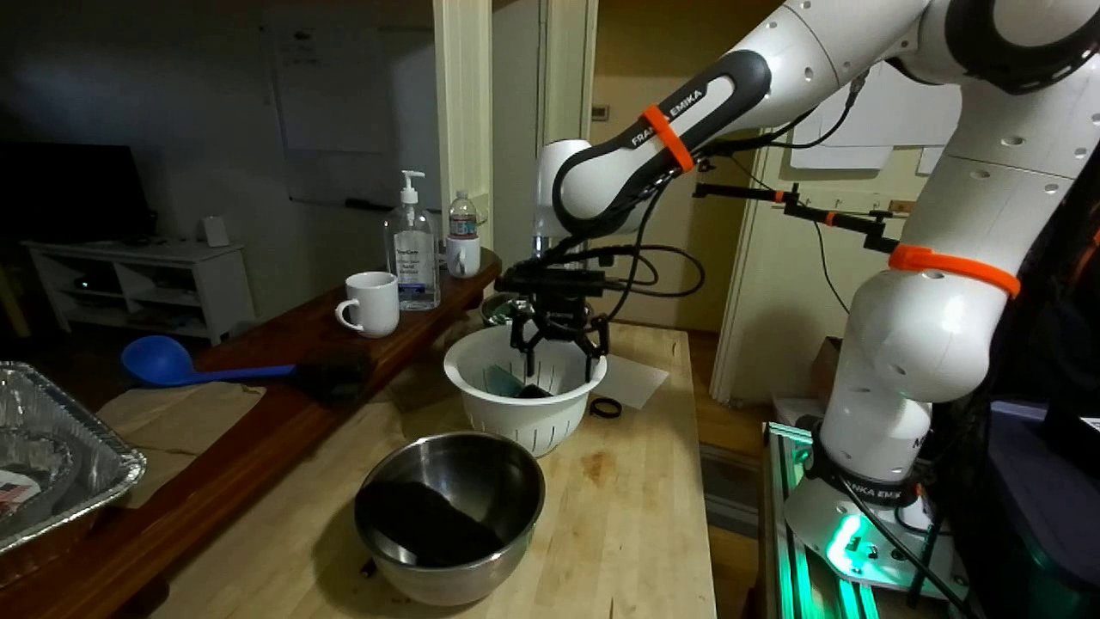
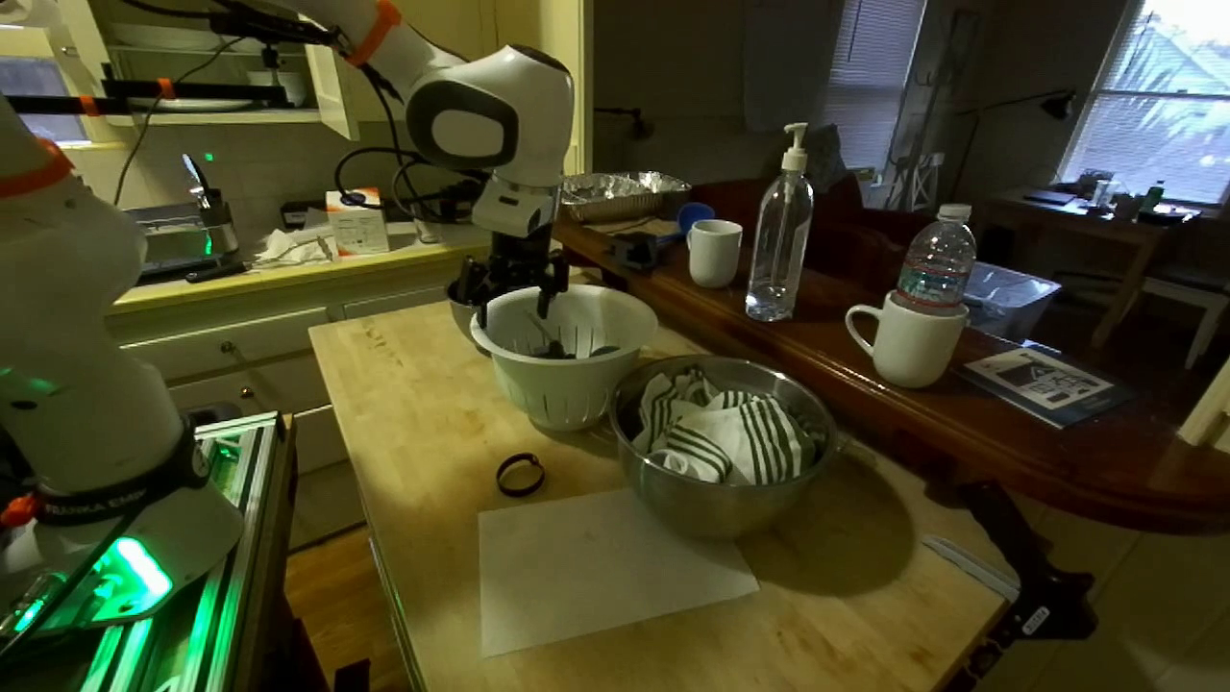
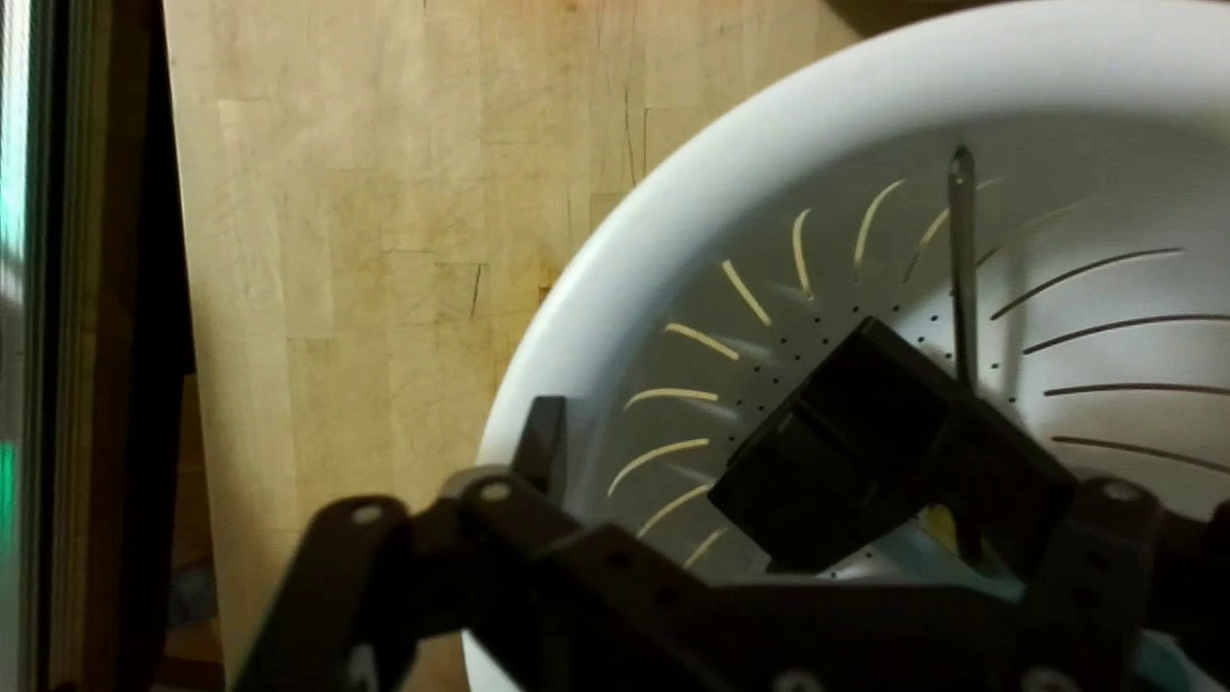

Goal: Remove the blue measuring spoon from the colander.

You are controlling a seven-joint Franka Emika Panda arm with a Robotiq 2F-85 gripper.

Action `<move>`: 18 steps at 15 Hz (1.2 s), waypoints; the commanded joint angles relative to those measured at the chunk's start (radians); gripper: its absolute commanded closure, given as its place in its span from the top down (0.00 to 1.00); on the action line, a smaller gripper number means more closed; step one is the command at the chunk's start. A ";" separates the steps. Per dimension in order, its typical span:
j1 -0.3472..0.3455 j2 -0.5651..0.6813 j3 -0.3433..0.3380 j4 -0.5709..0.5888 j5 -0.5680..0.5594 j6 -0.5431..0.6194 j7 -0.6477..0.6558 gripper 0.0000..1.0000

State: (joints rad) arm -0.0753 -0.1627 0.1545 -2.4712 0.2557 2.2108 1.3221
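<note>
- Blue measuring spoon (image 1: 501,381): read as the pale-teal piece inside the colander (image 1: 524,425), below the gripper (image 1: 559,371) and offset to its side away from the arm base; partly hidden, outline too unclear to be certain.
- Gripper pointing down over the colander, fingers spread well apart. In the wrist view one fingertip (image 3: 545,439) overlaps the colander's rim; cannot tell whether it touches.
- Below the gripper, in the colander: black block (image 3: 884,442), covering part of the teal as seen from the wrist; slim metal handle (image 3: 963,259), tilted up beside the block.
- To opposite sides of the gripper, each near the colander: steel mixing bowl (image 2: 716,507) holding a dark-striped towel (image 2: 740,437); second steel bowl (image 1: 503,486) with a dark mass (image 1: 430,520), not identifiable.
- Lower than the gripper, toward the arm base: black ring (image 2: 519,492) on the wooden tabletop (image 2: 413,404); white paper sheet (image 2: 601,577) near it.
- Well apart from the gripper, away from the arm base, on the dark wooden ledge (image 1: 232,464): deep-blue ladle (image 1: 163,361), white mug (image 1: 374,303), hand-sanitizer pump bottle (image 1: 414,266).
</note>
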 commanded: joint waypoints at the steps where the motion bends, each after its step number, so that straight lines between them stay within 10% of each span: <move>1: 0.036 0.016 -0.041 0.002 0.009 0.000 0.013 1.00; 18: 0.039 0.169 -0.127 0.159 0.045 -0.011 0.335 0.96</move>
State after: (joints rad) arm -0.0545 -0.0406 0.0379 -2.3645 0.3095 2.2112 1.6042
